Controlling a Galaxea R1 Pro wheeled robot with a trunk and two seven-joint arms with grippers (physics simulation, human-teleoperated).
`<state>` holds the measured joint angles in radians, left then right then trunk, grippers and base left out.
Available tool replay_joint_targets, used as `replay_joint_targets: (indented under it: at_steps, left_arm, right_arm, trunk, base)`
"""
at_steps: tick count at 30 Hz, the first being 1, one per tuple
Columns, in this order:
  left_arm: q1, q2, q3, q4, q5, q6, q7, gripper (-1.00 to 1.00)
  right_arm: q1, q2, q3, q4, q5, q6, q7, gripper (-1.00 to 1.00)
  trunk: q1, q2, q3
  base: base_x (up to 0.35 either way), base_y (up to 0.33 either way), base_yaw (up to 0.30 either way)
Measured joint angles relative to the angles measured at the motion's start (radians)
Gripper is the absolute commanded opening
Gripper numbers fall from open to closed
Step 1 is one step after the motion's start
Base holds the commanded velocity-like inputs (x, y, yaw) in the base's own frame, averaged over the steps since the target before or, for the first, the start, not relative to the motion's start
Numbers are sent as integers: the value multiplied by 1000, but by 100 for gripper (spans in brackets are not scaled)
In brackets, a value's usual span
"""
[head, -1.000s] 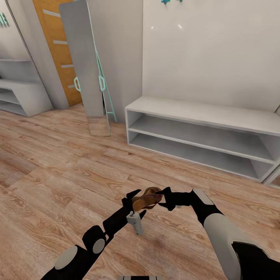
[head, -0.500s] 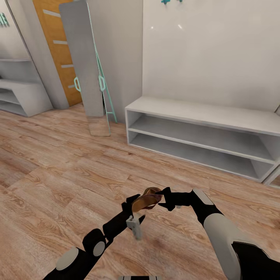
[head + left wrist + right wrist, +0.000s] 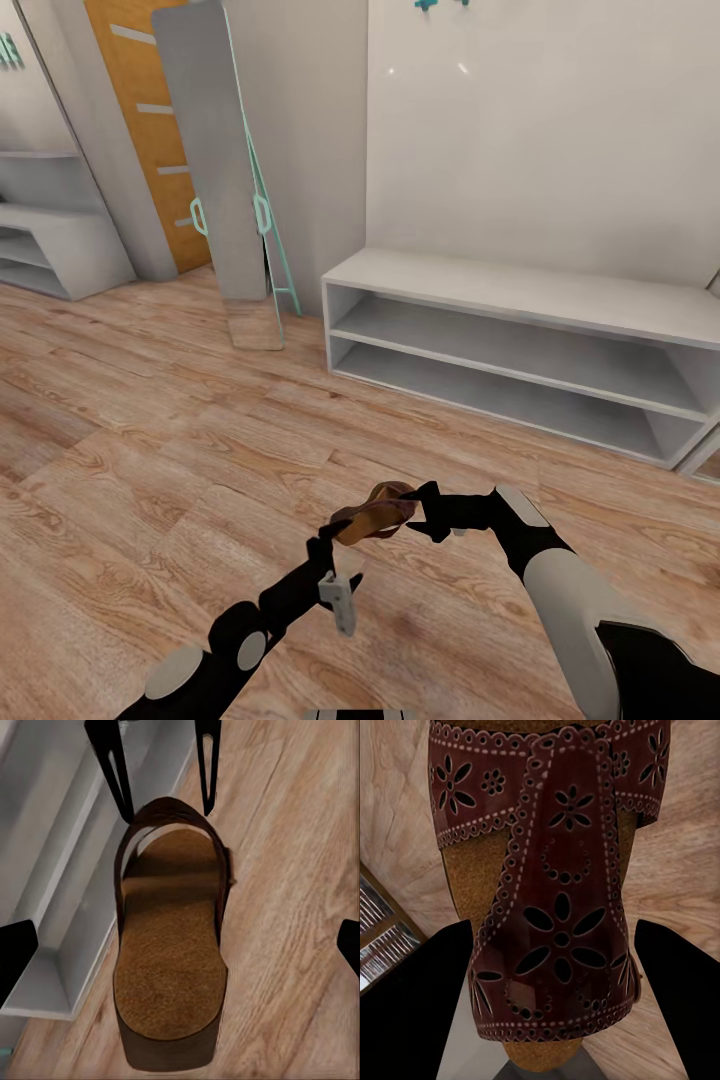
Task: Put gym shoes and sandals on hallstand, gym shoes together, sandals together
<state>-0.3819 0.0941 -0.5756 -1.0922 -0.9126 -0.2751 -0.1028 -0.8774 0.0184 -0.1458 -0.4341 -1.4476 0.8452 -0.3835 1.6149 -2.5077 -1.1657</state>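
Observation:
One brown sandal (image 3: 375, 515) hangs above the corridor floor (image 3: 150, 450), a short way in front of the hallstand (image 3: 520, 300). My right gripper (image 3: 418, 512) is shut on the sandal's perforated dark strap (image 3: 559, 907), with its black fingers (image 3: 427, 1005) on either side of it. My left gripper (image 3: 337, 560) is open just behind the heel and apart from it. In the left wrist view the tan insole (image 3: 169, 967) faces the camera, and the open left gripper (image 3: 180, 949) has its fingertips (image 3: 15, 952) spread at both edges. Both hallstand shelves are bare. No gym shoes or second sandal are in sight.
A tall mirror (image 3: 215, 160) with a teal frame leans on the wall left of the hallstand, beside an orange door (image 3: 140, 110). Another pale grey shelf unit (image 3: 50, 250) stands at the far left. Wood floor stretches between me and the hallstand.
My left gripper has let go of the sandal and drawn back toward me, down and to the left. The sandal stays in the right gripper, which has not moved.

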Motion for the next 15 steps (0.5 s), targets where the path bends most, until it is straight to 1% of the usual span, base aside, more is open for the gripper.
replay_joint_targets:
  at_steps: [8, 11, 15]
  left_arm:
    - [0, 0, 4, 18, 0, 0, 0, 100]
    - [0, 1, 27, 20, -1, 0, 1, 100]
    - [0, 1, 73, 21, -1, 0, 1, 100]
  right_arm:
    - [0, 0, -1, 0, 0, 0, 0, -100]
    - [0, 0, -1, 0, 0, 0, 0, -100]
    - [0, 0, -1, 0, 0, 0, 0, -100]
  trunk:
    - [0, 0, 0]
    - [0, 0, 0]
    - [0, 0, 0]
  base:
    - [0, 0, 0]
    - [0, 0, 0]
    - [0, 0, 0]
